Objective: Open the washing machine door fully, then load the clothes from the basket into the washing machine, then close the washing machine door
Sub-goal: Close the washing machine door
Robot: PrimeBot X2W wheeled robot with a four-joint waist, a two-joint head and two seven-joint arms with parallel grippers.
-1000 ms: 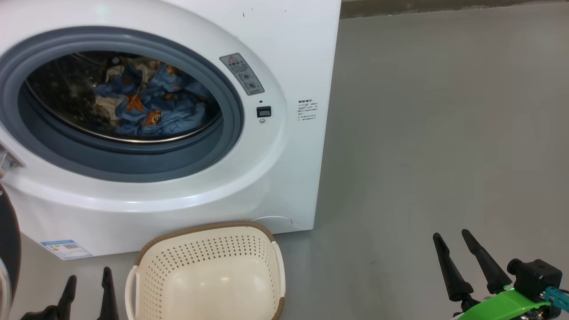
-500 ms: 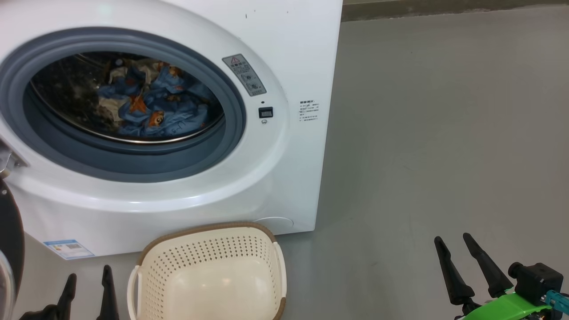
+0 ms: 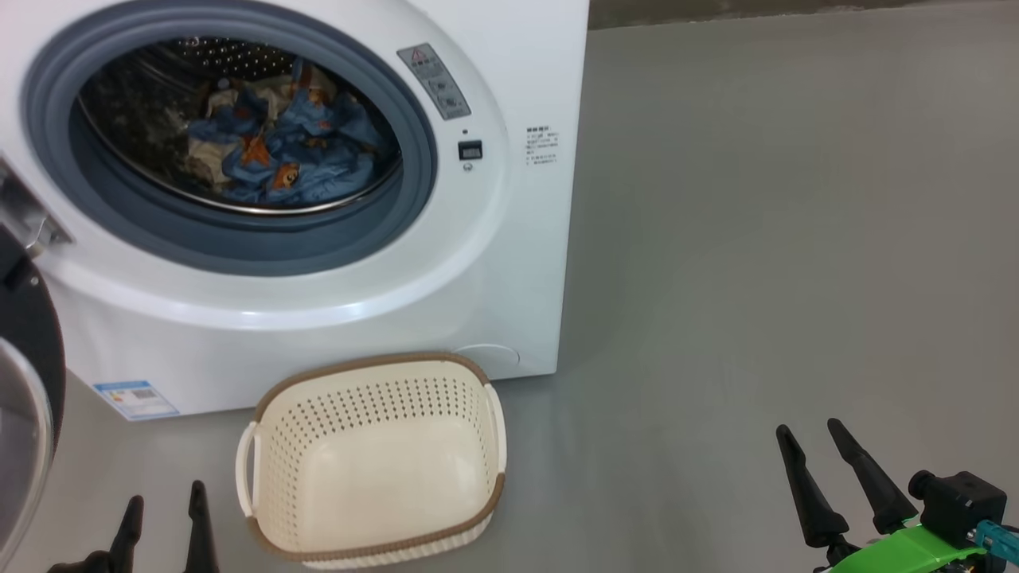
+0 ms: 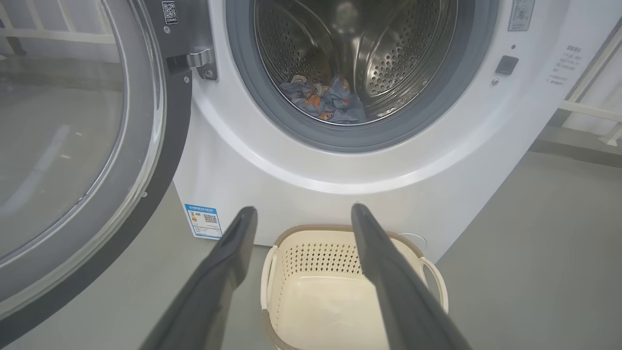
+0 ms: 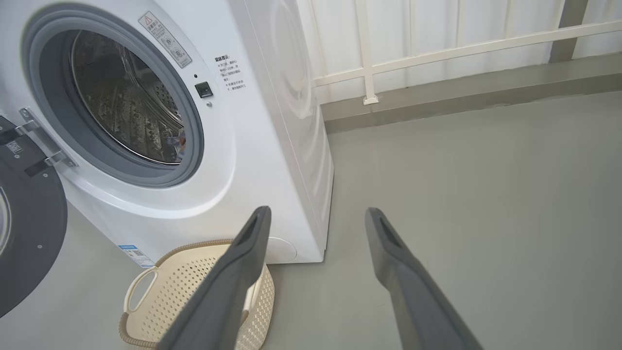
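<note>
The washing machine (image 3: 493,263) takes up my upper left in the head view. Its right front edge drops straight to the grey floor (image 3: 756,239), and right of that edge the floor runs open toward a white railing (image 5: 437,48) along the far wall. On the machine's left the washing machine door (image 4: 160,146) hangs swung wide on its hinge (image 4: 194,61), its black ring closing off that side, so room there is tight. The round mouth is ringed by the grey-blue gasket (image 3: 414,183), and the clothes (image 3: 286,159) lie heaped low in the steel drum (image 4: 388,58), behind the gasket's lip. The basket (image 3: 374,398) stands upright on the floor just in front of the machine's lower front, near its right corner, with its brown rim facing up at me. My left pincer (image 3: 165,493) sits at the lower left between the door's edge and the basket's left handle, touching neither, with its fingers spread and pointing up toward the machine. My right pincer (image 3: 808,426) hovers low on the right over bare floor, well apart from the basket and machine. Its fingers are spread too and lean slightly left, holding nothing.
</note>
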